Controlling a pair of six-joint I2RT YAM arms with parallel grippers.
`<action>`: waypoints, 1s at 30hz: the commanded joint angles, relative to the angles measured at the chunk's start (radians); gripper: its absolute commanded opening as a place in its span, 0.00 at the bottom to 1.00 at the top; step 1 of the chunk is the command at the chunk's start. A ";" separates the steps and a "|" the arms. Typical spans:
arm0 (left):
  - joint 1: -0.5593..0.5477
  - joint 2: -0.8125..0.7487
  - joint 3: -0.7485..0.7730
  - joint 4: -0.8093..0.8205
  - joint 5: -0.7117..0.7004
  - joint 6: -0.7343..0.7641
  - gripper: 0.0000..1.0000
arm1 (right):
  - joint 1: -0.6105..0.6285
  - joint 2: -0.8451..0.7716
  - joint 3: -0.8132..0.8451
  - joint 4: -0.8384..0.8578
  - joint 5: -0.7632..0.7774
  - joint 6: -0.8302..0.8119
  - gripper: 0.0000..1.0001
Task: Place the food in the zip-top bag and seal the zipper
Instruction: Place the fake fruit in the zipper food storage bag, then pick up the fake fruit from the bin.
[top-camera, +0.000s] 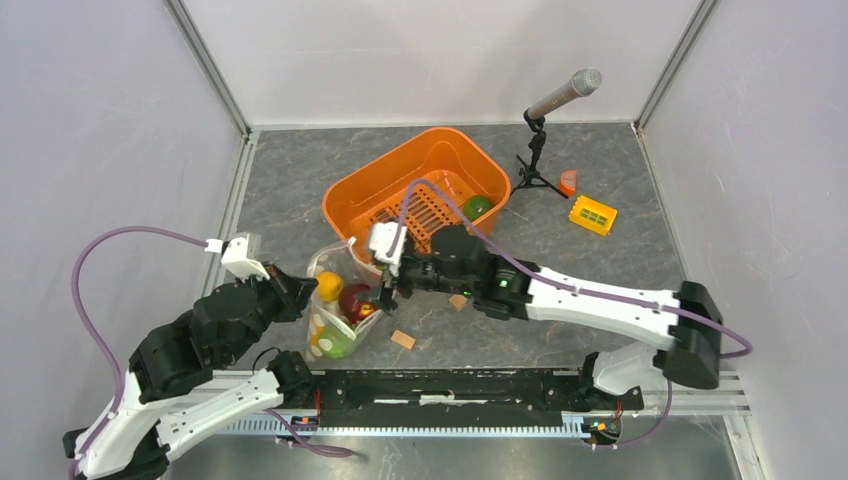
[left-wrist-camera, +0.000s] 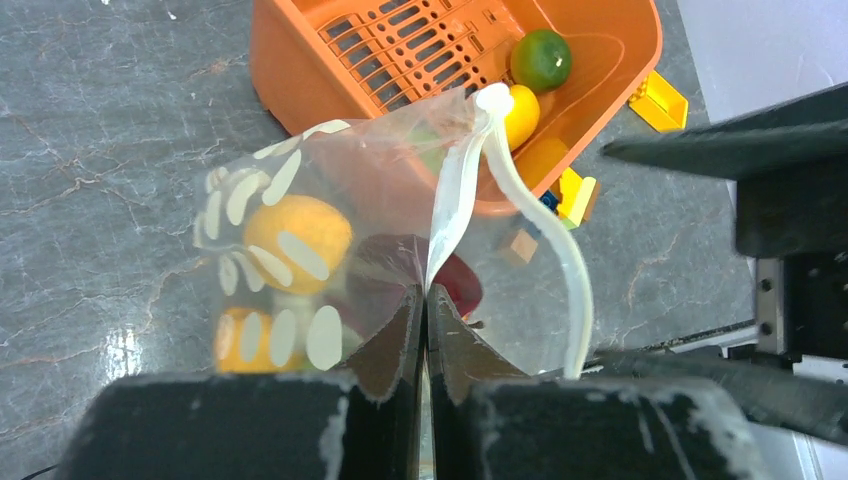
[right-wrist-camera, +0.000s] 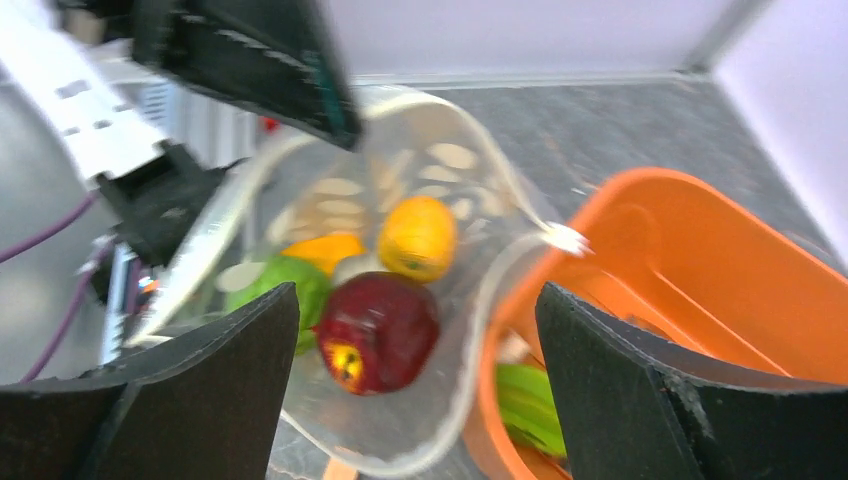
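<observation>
Grey marbled tabletop (top-camera: 300, 190) carries an orange basket (top-camera: 372, 190). The bag (top-camera: 325, 262) stands just before the basket's near left corner, its mouth agape. On the bag's side away from the basket, the left claw (left-wrist-camera: 426, 300) is pressed together, pinching the zipper (left-wrist-camera: 455, 195) strip at the rim. The right claw (right-wrist-camera: 415, 300) hangs over the mouth on the basket side, spread wide. Inside the bag lie a dark red piece (right-wrist-camera: 380, 330), a yellow-orange piece (right-wrist-camera: 418, 237) and a green piece (right-wrist-camera: 290, 285). A green fruit (left-wrist-camera: 541, 58) rests in the basket.
</observation>
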 joint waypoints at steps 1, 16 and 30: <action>-0.002 -0.031 -0.008 0.024 -0.026 -0.044 0.09 | -0.024 -0.122 -0.117 0.100 0.477 0.135 0.93; -0.003 -0.066 -0.014 -0.004 -0.028 -0.050 0.08 | -0.411 -0.057 -0.255 -0.043 0.750 0.828 0.98; -0.002 -0.132 -0.013 -0.057 -0.077 -0.060 0.09 | -0.520 -0.094 -0.410 -0.049 0.550 0.465 0.98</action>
